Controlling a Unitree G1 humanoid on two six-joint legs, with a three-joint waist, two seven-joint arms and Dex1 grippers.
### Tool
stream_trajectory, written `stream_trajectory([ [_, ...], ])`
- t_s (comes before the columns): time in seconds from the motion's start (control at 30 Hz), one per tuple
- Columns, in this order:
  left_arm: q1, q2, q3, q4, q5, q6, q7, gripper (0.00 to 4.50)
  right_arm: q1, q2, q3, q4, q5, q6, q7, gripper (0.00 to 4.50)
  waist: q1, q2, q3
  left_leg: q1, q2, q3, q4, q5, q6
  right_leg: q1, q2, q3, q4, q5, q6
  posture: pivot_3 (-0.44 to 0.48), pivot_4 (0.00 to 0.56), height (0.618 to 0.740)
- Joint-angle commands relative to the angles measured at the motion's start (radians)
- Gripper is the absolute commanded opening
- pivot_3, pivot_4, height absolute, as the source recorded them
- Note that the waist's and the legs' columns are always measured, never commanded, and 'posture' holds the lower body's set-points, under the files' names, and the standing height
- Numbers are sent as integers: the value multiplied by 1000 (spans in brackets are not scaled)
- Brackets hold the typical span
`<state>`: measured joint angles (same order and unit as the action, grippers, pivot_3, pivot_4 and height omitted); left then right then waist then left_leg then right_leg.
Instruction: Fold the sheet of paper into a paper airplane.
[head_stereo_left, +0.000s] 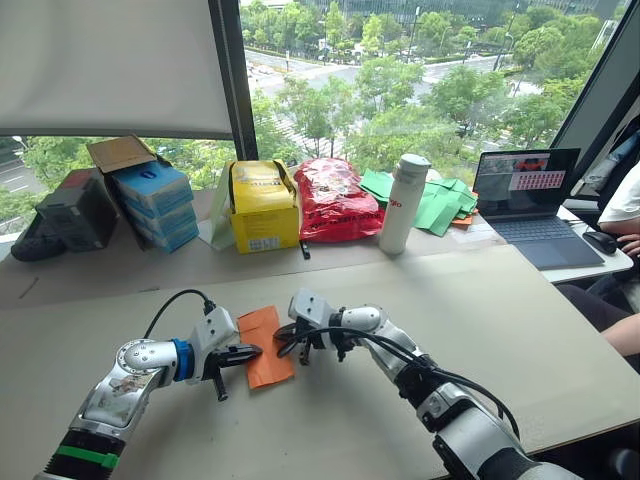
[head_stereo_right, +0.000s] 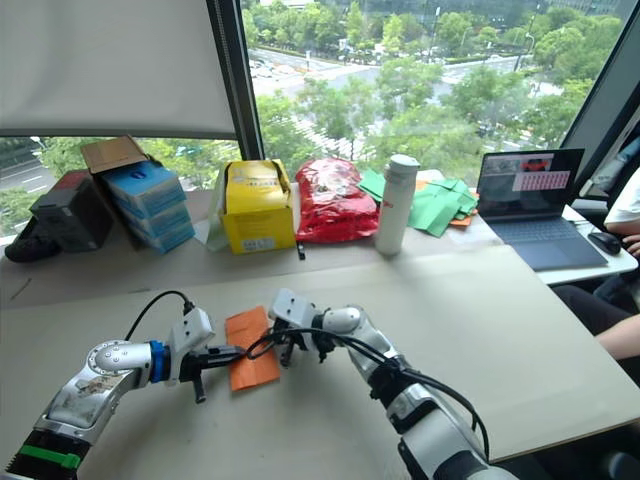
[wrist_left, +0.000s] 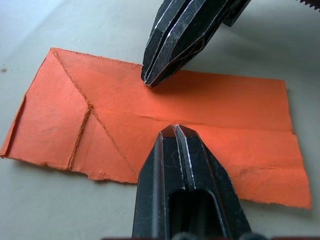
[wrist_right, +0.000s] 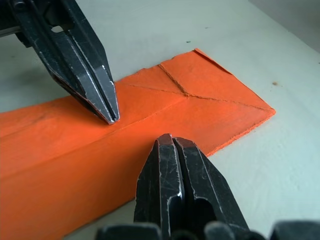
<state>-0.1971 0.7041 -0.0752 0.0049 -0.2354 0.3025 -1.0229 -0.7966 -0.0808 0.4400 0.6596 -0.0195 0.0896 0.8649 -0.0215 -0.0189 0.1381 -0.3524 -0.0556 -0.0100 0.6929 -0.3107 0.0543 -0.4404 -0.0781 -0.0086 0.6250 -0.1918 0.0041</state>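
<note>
Both your fingers are closed and empty, tips pressing the sheet of paper, which lies flat on the desk between left gripper and right gripper. Hold the left steady; drag the right tips along the crease.

A pale beige table carries the scene. The orange sheet of paper lies flat near its middle. Along the far side by the window stand a dark case, stacked blue boxes, a yellow box, a red bag, a white bottle, green paper sheets — and a laptop at the right end.
</note>
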Motion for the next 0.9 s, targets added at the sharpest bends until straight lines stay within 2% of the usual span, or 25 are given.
stream_trajectory([
  [0.03, 27, 19, -28, -30, 19, 11, -17, 0, -46, 25, -18, 102, -36, -19, -39, 9, -1, 0, 0, 0, 0, 0, 0, 0, 0, 0, 0, 0, 0, 0, 0, 0, 150, 740],
  [0.3, 49, 26, -28, -66, 12, 26, -15, 0, -148, 86, -60, 291, -67, -71, -106, 9, -8, 2, 1, 0, 0, -1, 0, 0, 0, 0, 0, 1, 0, 0, 0, 0, 150, 740],
  [0.6, 67, 33, -14, -86, 8, 34, -10, 0, -220, 123, -108, 417, -78, -123, -134, 9, -17, 5, 3, 0, 0, -2, -1, 1, -1, 0, 0, 1, 0, 0, 0, 0, 150, 740],
  [0.73, 76, 39, -8, -91, 7, 37, -9, 0, -210, 123, -115, 419, -87, -148, -110, 9, -18, 5, 3, 0, -1, -2, -2, 1, -3, 0, 0, 1, 0, 0, 0, 0, 150, 740],
  [0.9, 88, 51, 6, -81, 9, 36, -7, 0, -123, 101, -86, 297, -84, -155, 19, 9, -22, 6, 3, 0, 0, -2, -4, 1, -3, 0, 0, 1, 0, 0, 0, 0, 150, 740],
])
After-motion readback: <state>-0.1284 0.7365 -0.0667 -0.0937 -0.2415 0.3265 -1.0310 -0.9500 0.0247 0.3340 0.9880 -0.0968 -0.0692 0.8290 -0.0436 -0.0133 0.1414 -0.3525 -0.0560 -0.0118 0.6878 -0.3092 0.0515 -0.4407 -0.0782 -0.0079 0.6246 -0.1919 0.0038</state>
